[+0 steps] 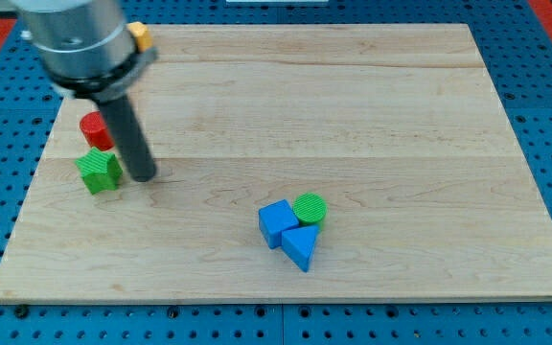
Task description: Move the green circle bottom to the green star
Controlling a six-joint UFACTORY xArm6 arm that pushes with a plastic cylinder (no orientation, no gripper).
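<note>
The green circle point(310, 208) lies right of the board's middle, toward the view's bottom, touching a blue cube point(277, 222) and a blue triangle point(300, 247). The green star point(99, 171) lies near the board's left edge. My tip point(144, 176) rests on the board just right of the green star, far to the left of the green circle.
A red block point(95, 129) sits just above the green star, partly behind the rod. A yellow block point(141, 36) shows at the top left beside the arm's body. The wooden board point(372, 115) lies on a blue pegboard table.
</note>
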